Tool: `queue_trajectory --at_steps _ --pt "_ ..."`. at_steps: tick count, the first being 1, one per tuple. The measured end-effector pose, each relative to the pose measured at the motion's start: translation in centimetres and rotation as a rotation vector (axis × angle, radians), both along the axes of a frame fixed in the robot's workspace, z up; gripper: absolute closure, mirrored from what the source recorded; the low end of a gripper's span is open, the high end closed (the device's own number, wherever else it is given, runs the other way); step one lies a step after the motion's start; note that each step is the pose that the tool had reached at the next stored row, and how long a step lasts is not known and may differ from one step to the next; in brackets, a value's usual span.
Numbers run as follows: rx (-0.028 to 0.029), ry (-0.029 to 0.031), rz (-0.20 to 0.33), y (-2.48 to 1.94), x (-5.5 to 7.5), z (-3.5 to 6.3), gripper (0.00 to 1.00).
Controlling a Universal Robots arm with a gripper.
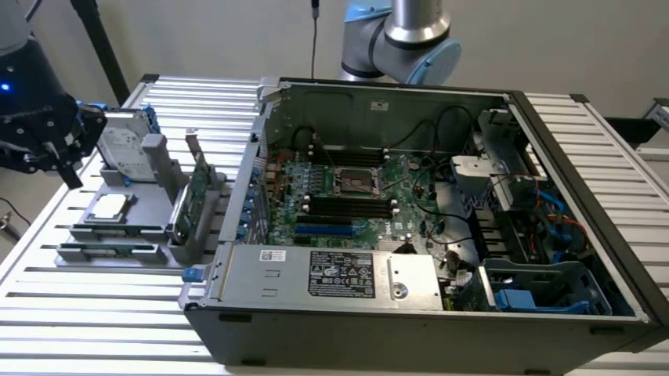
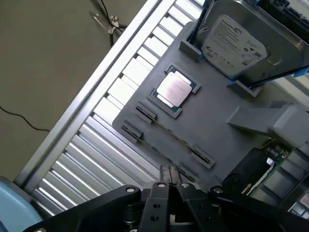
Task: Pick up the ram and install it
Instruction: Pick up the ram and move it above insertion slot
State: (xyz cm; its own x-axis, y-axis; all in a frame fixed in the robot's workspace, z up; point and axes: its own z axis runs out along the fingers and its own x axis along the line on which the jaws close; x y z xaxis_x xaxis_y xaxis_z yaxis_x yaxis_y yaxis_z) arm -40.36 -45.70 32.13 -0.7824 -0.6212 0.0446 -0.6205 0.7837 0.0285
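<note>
slatted metal table, angular black gripper

The black gripper, fingertips pressed together, hangs above a flat grey plastic holder carrying a square silver processor chip and a silver hard drive.

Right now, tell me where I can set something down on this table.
Free: the table slats in front of the gray tray, and those at the exterior view's right of the computer case. Crowded: the tray and the case's inside.
</note>
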Motion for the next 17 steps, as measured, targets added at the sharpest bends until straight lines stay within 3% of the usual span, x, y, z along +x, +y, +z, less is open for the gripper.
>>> queue_trajectory --at_steps 17 --pt "0.0 0.0001 0.308 0.0 0.0 -0.76 0.89"
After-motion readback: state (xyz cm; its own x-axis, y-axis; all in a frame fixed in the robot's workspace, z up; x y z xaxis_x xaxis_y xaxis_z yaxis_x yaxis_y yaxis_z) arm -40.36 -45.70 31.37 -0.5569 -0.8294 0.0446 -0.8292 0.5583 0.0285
